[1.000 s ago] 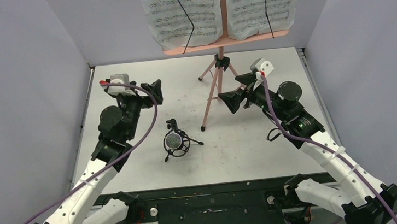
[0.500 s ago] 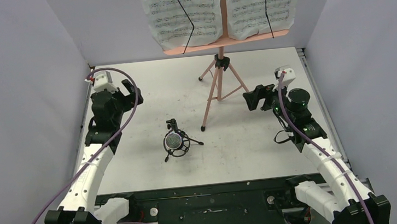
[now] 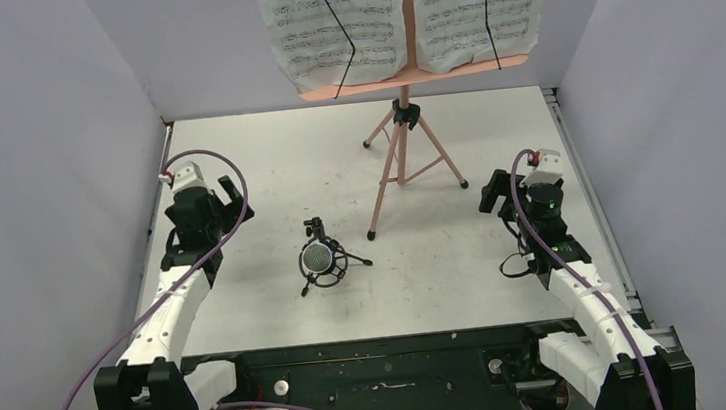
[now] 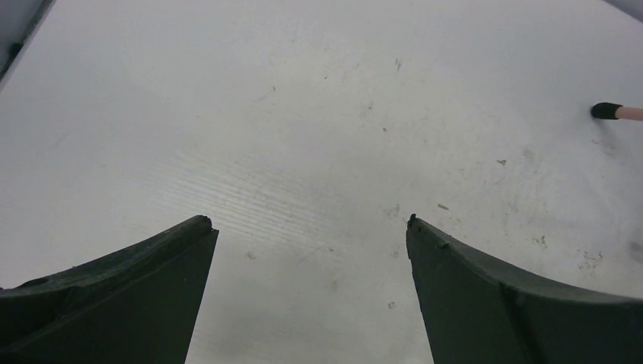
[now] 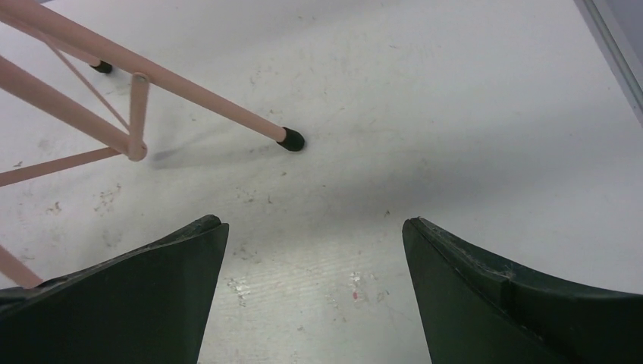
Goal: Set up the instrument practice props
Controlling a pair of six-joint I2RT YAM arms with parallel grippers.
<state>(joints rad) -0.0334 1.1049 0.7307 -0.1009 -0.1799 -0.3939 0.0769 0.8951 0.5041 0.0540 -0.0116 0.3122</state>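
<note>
The pink music stand (image 3: 378, 86) stands on three legs at the top middle. Two white music pages (image 3: 337, 27) rest on it. The microphone (image 3: 317, 260), silver head up, sits in its small black tripod (image 3: 313, 230) mid-frame.

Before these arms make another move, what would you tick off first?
1. Music stand upright on three feet: ok.
2. Two sheet-music pages side by side on the stand: ok.
3. Microphone standing in its black tripod mount: ok.
4. Microphone firmly seated in the mount: cannot tell.
5. Left gripper open, empty: ok.
6. Right gripper open, empty, clear of the stand's foot: ok.
</note>
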